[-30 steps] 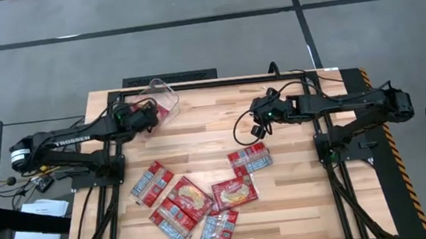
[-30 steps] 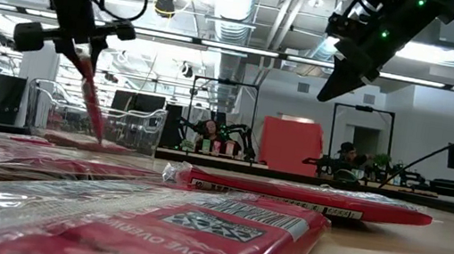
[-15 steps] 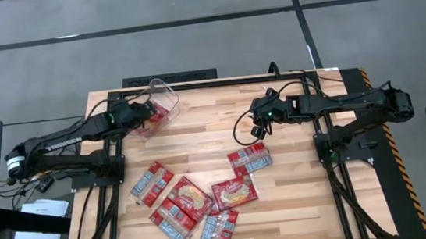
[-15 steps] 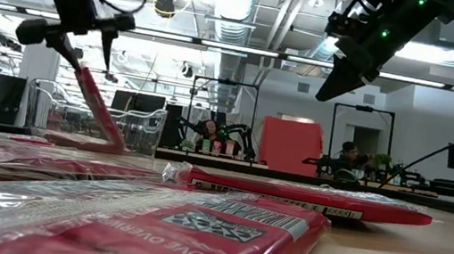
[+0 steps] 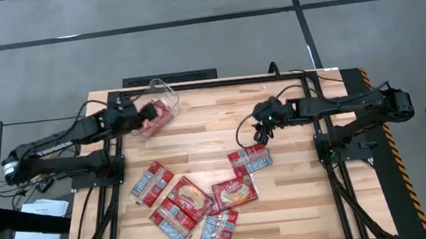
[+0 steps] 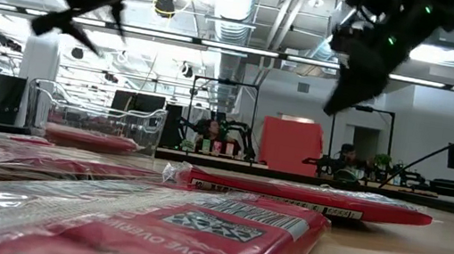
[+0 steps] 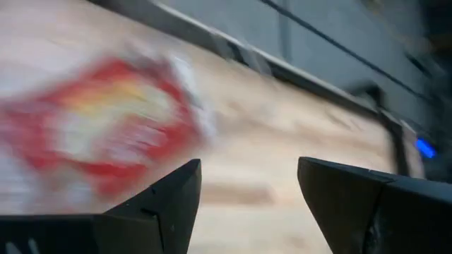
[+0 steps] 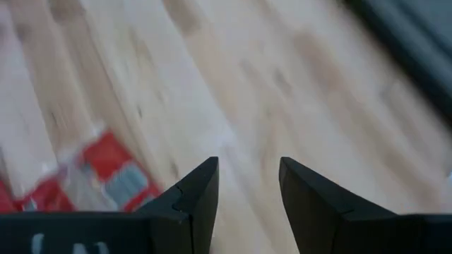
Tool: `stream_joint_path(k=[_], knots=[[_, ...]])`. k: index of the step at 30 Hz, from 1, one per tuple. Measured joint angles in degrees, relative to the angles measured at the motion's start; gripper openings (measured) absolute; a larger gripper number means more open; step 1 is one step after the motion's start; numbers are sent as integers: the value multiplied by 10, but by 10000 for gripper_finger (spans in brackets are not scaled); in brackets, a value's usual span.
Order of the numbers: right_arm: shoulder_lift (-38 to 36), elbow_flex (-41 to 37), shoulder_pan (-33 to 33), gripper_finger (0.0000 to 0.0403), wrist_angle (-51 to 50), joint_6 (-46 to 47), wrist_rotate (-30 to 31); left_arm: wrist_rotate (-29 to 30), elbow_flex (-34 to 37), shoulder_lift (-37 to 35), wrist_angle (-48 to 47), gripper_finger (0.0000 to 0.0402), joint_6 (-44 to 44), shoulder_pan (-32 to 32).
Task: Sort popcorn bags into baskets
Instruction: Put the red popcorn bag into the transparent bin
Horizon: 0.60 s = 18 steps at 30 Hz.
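Observation:
The basket is a clear bin (image 5: 155, 84) at the table's far left; in the low view its wall (image 6: 147, 129) shows. At least two red popcorn bags lie flat inside it (image 6: 90, 138). My left gripper (image 5: 147, 115) hangs open above the bin's near side, raised clear of the bags (image 7: 106, 127), with nothing between its fingers (image 6: 91, 12). My right gripper (image 5: 262, 135) is open over bare wood, just beyond a red bag (image 5: 250, 159) whose corner shows in its wrist view (image 8: 92, 176). Several more bags lie flat at the near middle.
Loose bags lie at the near middle (image 5: 151, 182), (image 5: 189, 197), (image 5: 234, 192), with others toward the near edge (image 5: 218, 231). Bare wood stretches between the bin and my right gripper. A black frame rail (image 5: 217, 81) runs along the table's far edge.
My left gripper has opened and let go of a red bag that hung upright from it in the bin; the bag tipped over and now lies flat inside. The gripper has risen and tipped upward. My right gripper has sunk toward the bag near it.

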State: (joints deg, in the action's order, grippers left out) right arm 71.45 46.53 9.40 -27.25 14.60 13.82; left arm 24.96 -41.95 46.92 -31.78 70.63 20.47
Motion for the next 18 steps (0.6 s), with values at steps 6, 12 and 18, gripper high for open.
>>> stream_joint_path(k=[6, 12, 18], knots=[[0, -79, -46, 159, -1, 100, -11, -56, 0, 100, 185, 224, -7, -81], [0, -115, -127, 138, 1, 175, -20, -75, 0, 203, 280, 224, 17, -142], [9, -125, -178, 112, 15, 200, -17, -83, 0, 298, 303, 224, 50, -181]])
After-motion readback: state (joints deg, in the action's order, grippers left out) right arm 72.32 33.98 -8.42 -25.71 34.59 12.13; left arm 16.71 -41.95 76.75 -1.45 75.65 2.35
